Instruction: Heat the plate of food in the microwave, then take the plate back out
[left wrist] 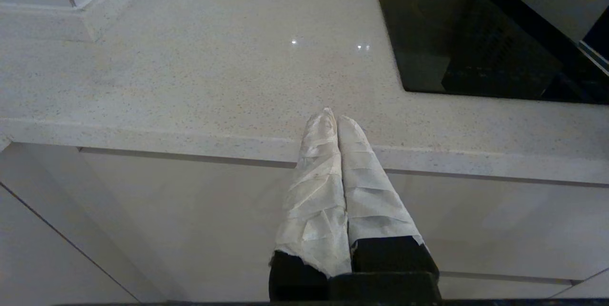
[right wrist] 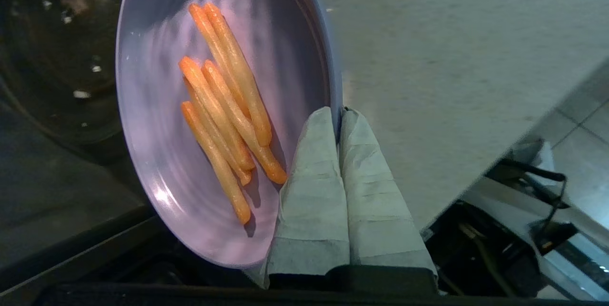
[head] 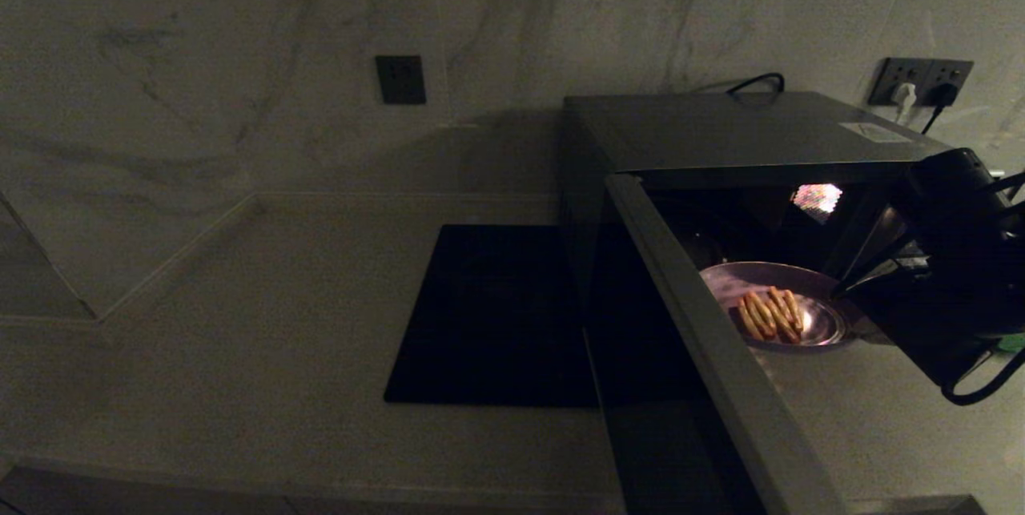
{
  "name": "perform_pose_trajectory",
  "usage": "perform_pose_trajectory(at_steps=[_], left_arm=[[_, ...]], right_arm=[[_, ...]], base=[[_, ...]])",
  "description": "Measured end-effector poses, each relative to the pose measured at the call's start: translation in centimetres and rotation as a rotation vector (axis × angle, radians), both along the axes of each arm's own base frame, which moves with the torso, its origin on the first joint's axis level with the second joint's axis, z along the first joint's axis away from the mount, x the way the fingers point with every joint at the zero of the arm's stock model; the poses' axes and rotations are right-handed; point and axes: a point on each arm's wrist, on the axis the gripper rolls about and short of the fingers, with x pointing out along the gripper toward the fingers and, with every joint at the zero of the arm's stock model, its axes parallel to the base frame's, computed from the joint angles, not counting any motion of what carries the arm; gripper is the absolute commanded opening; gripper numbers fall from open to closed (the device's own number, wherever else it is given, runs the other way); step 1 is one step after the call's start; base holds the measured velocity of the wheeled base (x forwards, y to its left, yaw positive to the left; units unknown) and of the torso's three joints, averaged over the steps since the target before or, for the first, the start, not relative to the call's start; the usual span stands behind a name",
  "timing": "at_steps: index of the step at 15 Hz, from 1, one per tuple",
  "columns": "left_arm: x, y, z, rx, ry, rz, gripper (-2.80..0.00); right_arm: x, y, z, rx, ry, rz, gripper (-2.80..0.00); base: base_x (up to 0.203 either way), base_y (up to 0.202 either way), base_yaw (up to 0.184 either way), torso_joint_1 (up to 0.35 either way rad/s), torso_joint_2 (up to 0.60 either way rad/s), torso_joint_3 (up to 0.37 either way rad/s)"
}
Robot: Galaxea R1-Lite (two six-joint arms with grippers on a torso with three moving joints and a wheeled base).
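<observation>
The dark grey microwave (head: 721,130) stands at the back right with its door (head: 705,339) swung wide open toward me. The lavender plate of food (head: 769,303) with several orange fries (right wrist: 223,106) hangs at the mouth of the cavity, tilted. My right gripper (right wrist: 338,112) is shut on the plate's rim (right wrist: 328,58), one taped finger inside the rim and one outside; in the head view that gripper (head: 849,287) reaches in from the right. My left gripper (left wrist: 335,118) hangs shut and empty off the counter's front edge.
A flat black square mat (head: 496,315) lies on the pale counter (head: 240,339) left of the microwave. Wall sockets (head: 921,81) with plugs and a cable sit behind the microwave. The open door juts out past the counter's front edge.
</observation>
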Motion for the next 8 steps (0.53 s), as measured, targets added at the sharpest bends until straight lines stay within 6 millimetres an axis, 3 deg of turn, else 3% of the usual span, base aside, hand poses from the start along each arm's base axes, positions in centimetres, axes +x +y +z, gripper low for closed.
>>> perform_pose_trajectory(at_steps=[8], left_arm=[[0.0,0.0,0.0,0.0,0.0,0.0,-2.8]], right_arm=[[-3.1,-0.5,-0.3,0.005,0.001,-0.046,-2.8]], base=[[0.0,0.0,0.0,0.0,0.0,0.0]])
